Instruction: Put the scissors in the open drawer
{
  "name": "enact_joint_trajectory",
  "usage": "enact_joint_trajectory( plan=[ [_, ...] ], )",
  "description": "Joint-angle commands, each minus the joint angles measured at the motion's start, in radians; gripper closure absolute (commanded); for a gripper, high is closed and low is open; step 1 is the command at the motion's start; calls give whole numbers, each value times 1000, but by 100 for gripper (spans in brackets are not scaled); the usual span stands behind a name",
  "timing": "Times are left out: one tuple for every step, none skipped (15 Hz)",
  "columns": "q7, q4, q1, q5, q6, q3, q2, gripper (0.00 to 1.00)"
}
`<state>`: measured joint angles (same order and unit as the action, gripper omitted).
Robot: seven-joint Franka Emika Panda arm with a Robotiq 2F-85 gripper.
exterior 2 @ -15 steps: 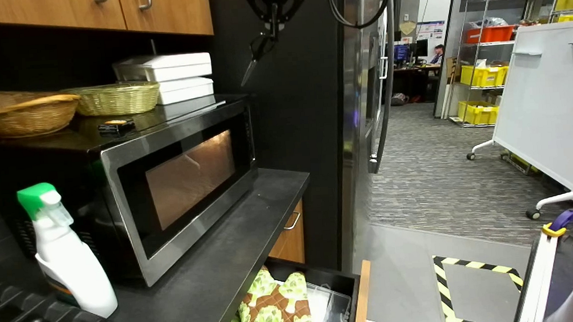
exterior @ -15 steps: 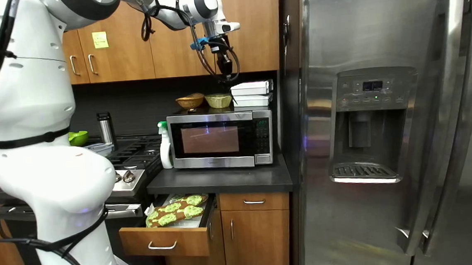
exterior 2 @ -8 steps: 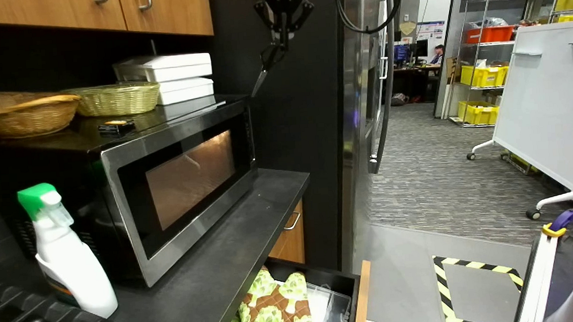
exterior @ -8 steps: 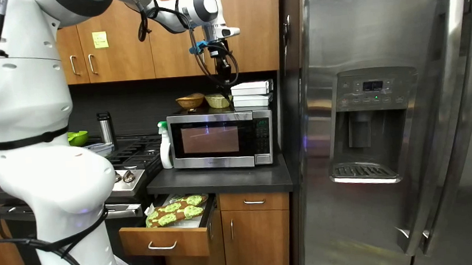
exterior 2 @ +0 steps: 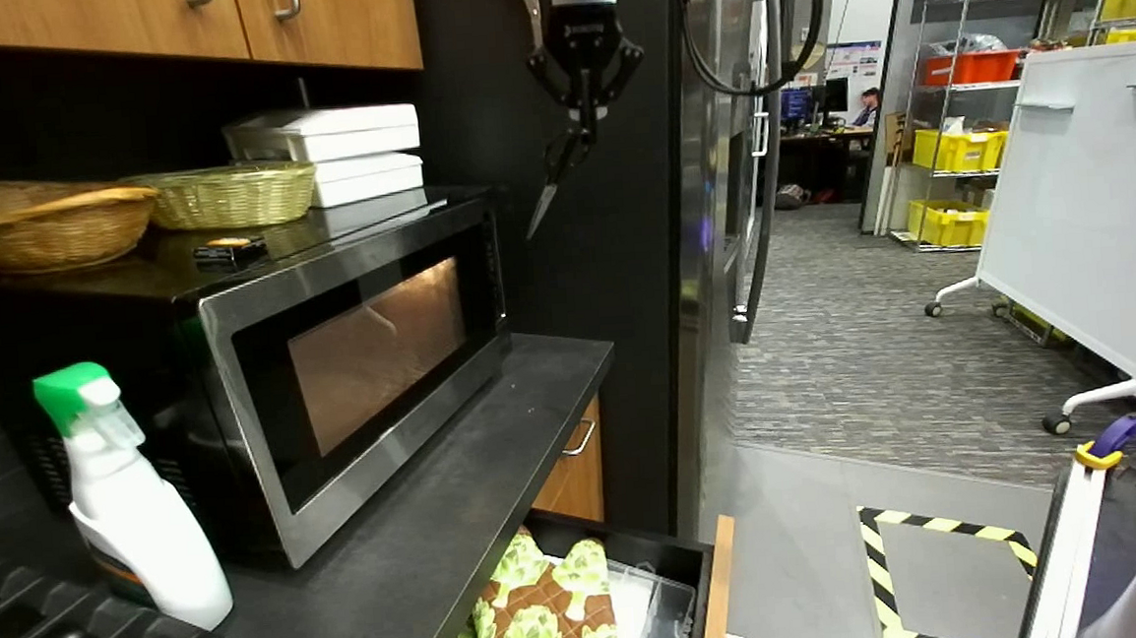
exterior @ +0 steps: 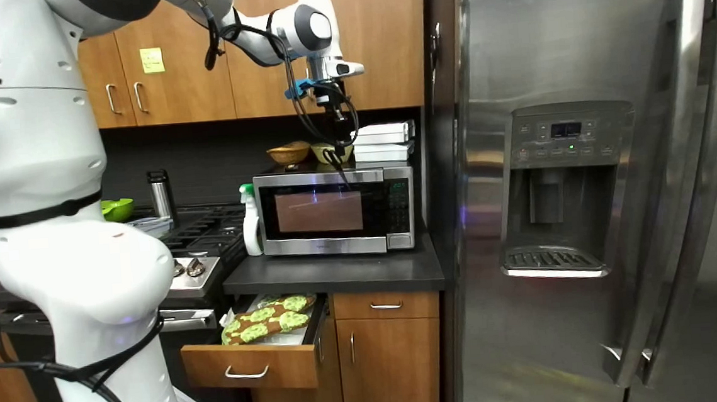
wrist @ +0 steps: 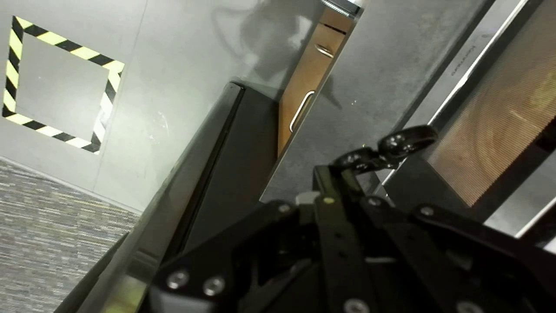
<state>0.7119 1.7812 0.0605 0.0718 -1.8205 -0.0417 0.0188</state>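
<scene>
the gripper [exterior 2: 584, 133] pinches the scissors [exterior 2: 549, 198] by their black handles between its jaws; tilted point downward, they hang higher than the dark grey counter [exterior 2: 478, 453], well apart from the open drawer [exterior: 288, 367]; a green-and-brown quilted cloth [exterior 2: 546, 606] lies inside that drawer

Microwave [exterior: 320, 213], steel-trimmed, on dark countertop [exterior: 332, 272] | atop it: brown wicker basket [exterior 2: 55, 237]; yellow-green basket [exterior 2: 235, 198]; white boxes [exterior 2: 365, 139], two, stacked | spray bottle [exterior 2: 141, 513], white, green head, beside microwave | sticky note [exterior: 152, 60], yellow, on upper cabinet door [exterior: 183, 81] | refrigerator [exterior: 612, 309], steel, dispenser [exterior: 563, 193] in front | whiteboard [exterior 2: 1088, 198], wheeled | floor tape [wrist: 13, 65], black-and-yellow, laid square
</scene>
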Motion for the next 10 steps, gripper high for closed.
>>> enact_joint_trajectory(
  plan=[
    [-27, 84, -15, -16, -39, 29, 35, 98],
    [-30, 100, -13, -16, -53, 35, 35, 98],
    [-35, 119, -12, -15, -64, 40, 41, 98],
    [-41, 130, -10, -21, -74, 46, 37, 98],
    [-46, 132, -8, -27, -78, 53, 28, 98],
    [-50, 153, -7, -29, -88, 57, 35, 98],
    [-49, 169, -7, -34, -93, 63, 39, 98],
    [-51, 179, -6, -42, -94, 67, 41, 98],
    [-52, 195, -5, -47, -100, 71, 46, 98],
    [-52, 210, -4, -48, -109, 76, 49, 98]
  ],
)
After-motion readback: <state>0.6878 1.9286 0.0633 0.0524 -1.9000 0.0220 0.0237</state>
